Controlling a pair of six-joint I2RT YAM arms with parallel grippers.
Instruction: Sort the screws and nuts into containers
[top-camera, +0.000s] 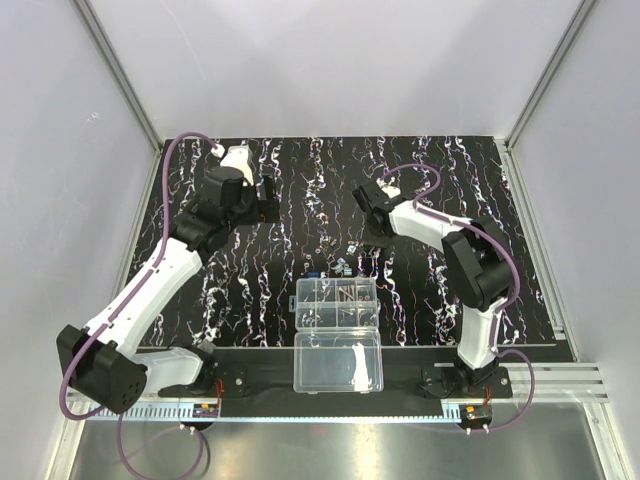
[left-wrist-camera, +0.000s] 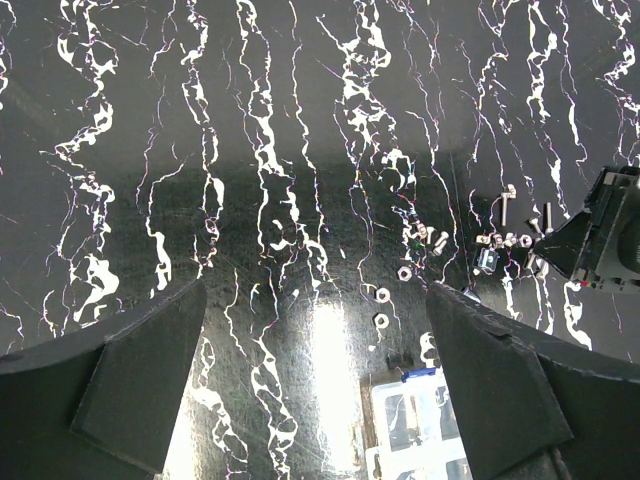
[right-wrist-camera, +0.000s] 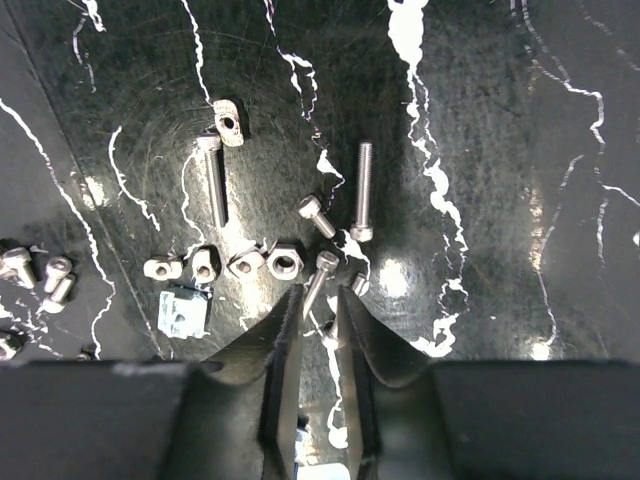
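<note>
- R-wrist view: right tool (right-wrist-camera: 318, 300) has its tips low over the counter (right-wrist-camera: 520, 150). Jaws part-way apart w/ a narrow gap, not clamped on anything.
- One short screw (right-wrist-camera: 320, 278) lies in that gap. Head sticks out at 12 o'clock of the tips, shaft runs back btw the fingers, closer to the left-hand one. Contact: can't tell.
- Other screws (right-wrist-camera: 363, 190): one long at 1 o'clock of the tips, one long at 10–11 o'clock, one short at 12 o'clock.
- Nuts (right-wrist-camera: 284, 263) sit in a row at 10 o'clock of the tips, hex one nearest. Blue piece (right-wrist-camera: 185, 312) at 9 o'clock.
- L-wrist view: left tool (left-wrist-camera: 315, 300) is spread wide, nothing btw the fingers. Loose hardware at its 1–2 o'clock, apart from it.
- Top view: containers (top-camera: 337, 302) are at 6 o'clock of the loose pile, w/ brownish bits in a far compartment. Clear lid half (top-camera: 338, 362) adjoins at 6 o'clock.
</note>
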